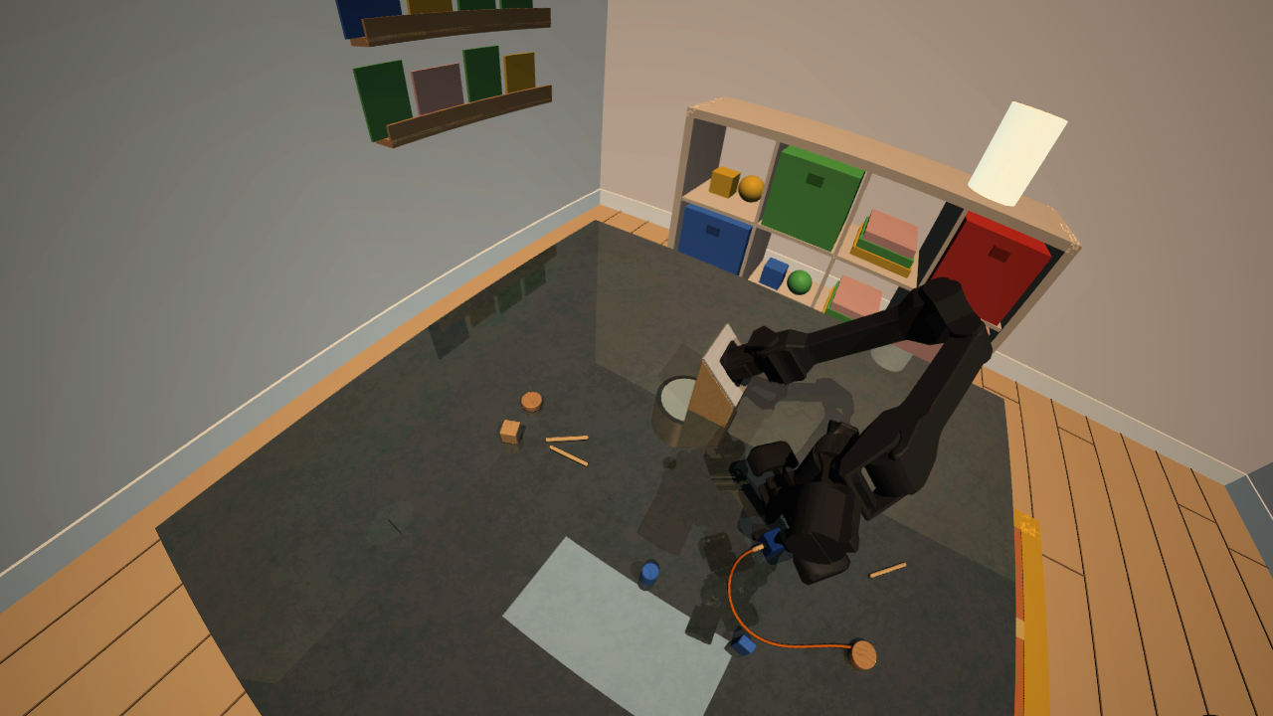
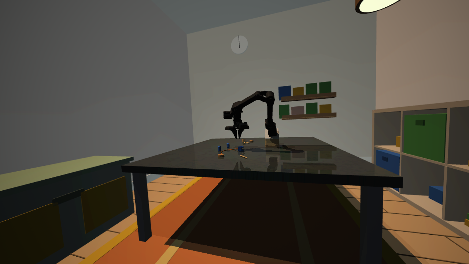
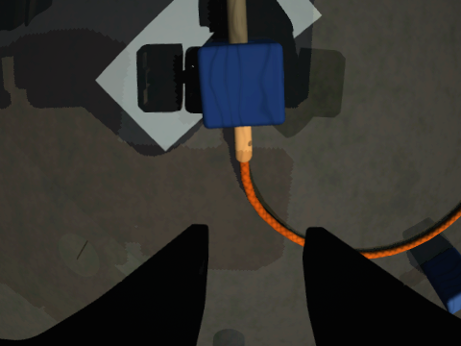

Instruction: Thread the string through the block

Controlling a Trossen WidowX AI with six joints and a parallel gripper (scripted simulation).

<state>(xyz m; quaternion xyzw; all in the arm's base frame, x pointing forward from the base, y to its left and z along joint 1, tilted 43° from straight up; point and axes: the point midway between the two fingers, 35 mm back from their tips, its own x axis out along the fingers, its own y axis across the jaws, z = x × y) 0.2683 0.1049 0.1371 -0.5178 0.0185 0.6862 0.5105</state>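
The blue block (image 1: 772, 543) (image 2: 240, 148) (image 3: 242, 86) stands on the table. The wooden stick (image 3: 243, 139) (image 1: 757, 547) runs through its hole and shows at both sides in the wrist view. The orange string (image 3: 271, 220) (image 1: 729, 589) starts at the stick's near end, outside the block, and curves to the round wooden button (image 1: 862, 655) (image 2: 221, 155). My gripper (image 2: 237, 138) (image 3: 256, 241) is partly open, with nothing between its fingers, and hangs above the table near the block. In the top view the arm hides its fingertips.
A small blue block (image 1: 743, 644) lies near the string. A blue cylinder (image 1: 649, 572) stands by a pale sheet (image 1: 614, 631). One loose stick (image 1: 888, 570) lies right of the arm. Two sticks, a wooden cube (image 1: 509, 432) and a wooden disc (image 1: 531, 400) are farther left.
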